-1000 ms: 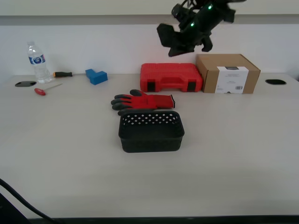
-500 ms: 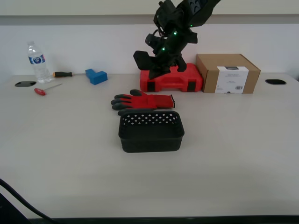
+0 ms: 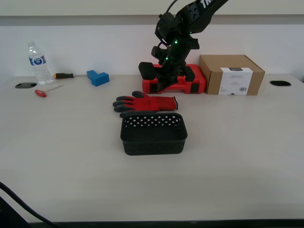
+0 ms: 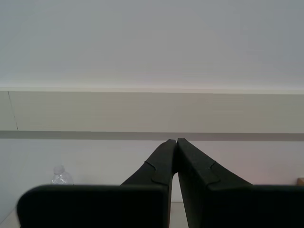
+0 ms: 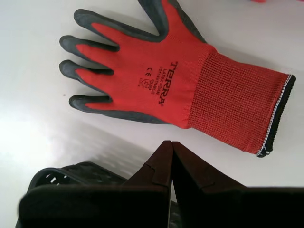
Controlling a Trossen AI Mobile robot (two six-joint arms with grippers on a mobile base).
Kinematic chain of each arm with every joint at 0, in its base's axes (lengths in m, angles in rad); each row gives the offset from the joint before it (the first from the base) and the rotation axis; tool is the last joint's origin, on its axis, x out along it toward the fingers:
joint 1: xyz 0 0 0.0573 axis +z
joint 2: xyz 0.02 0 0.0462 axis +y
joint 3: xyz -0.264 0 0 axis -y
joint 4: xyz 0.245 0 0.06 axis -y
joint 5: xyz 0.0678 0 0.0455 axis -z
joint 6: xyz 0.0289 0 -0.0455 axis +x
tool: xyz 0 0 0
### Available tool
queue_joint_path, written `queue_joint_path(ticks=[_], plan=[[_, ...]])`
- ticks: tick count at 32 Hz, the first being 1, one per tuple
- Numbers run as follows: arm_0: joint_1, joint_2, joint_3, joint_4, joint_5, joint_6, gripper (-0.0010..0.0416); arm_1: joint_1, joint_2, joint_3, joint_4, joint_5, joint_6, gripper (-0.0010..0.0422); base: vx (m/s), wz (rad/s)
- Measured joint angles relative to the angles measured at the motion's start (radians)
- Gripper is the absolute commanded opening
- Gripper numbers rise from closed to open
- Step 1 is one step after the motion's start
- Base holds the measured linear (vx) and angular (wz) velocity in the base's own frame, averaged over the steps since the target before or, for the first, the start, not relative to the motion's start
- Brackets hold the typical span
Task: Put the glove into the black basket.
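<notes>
The red glove [image 3: 147,103] with dark grey fingers lies flat on the table, fingers toward the exterior view's left, just behind the black basket [image 3: 153,137]. The basket stands upright with nothing in it. My first gripper [image 3: 160,85] hangs in front of the red tool case, a little above and behind the glove, pointing down. In the first wrist view the glove [image 5: 180,80] lies beyond the shut, empty first gripper [image 5: 171,142], with the basket's rim [image 5: 71,173] close by. My second gripper [image 4: 176,141] is shut, empty and faces the wall; it does not show in the exterior view.
A red tool case [image 3: 197,80] and a cardboard box [image 3: 231,74] stand behind the glove. At the exterior view's left are a water bottle [image 3: 38,64], a blue block [image 3: 98,77] and two screwdrivers [image 3: 45,91]. The bottle also shows in the second wrist view [image 4: 61,175].
The first arm has swung down and toward the exterior view's left, from high above the cardboard box to just behind the glove. Glove and basket have not moved.
</notes>
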Motion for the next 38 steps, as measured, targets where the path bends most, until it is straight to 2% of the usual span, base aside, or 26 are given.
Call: queue_joint_path(ticks=[2,5,6,10,17,22,26,28,30,34,38], plan=[[-0.001,0.000,0.000,-0.001,0.001,0.017,0.0001,0.000,0.000,0.000,0.000,0.000,0.000,0.0000,0.000,0.000],[-0.008,0.000,0.000,-0.002,0.002,0.069,0.0001,0.000,0.000,0.000,0.000,0.000,0.000,0.0000,0.000,0.000],[-0.010,0.000,0.000,-0.002,0.002,0.073,0.0001,0.000,0.000,0.000,0.000,0.000,0.000,0.0000,0.000,0.000],[-0.038,0.000,-0.004,-0.003,-0.075,0.077,0.0001,0.000,0.000,0.000,0.000,0.000,0.000,0.0000,0.000,0.000],[-0.056,0.000,-0.008,0.001,-0.077,0.074,0.0012,0.000,0.000,0.000,0.001,0.000,0.000,0.0000,0.000,0.000],[-0.057,0.024,-0.007,0.030,-0.078,0.051,0.0104,0.000,0.000,0.000,0.000,0.000,0.000,0.0000,0.000,0.000],[-0.056,0.024,-0.009,0.079,-0.028,0.041,0.0132,0.000,0.000,0.000,0.000,0.000,0.000,0.0000,0.000,0.000],[-0.056,0.024,-0.006,0.093,-0.012,0.051,0.0160,0.000,0.000,0.000,0.000,0.000,0.000,0.0000,0.000,0.000],[-0.056,0.028,-0.009,0.091,0.026,0.072,0.0196,0.000,0.000,0.000,0.000,0.000,0.000,0.0000,0.000,0.000],[-0.060,0.051,-0.001,0.080,0.045,0.091,0.0277,0.000,0.000,0.000,-0.001,0.000,0.000,0.0000,0.000,0.000],[-0.069,0.085,0.009,0.053,0.059,0.077,0.0295,0.000,0.000,0.000,-0.001,-0.002,0.000,0.0000,0.000,0.000]])
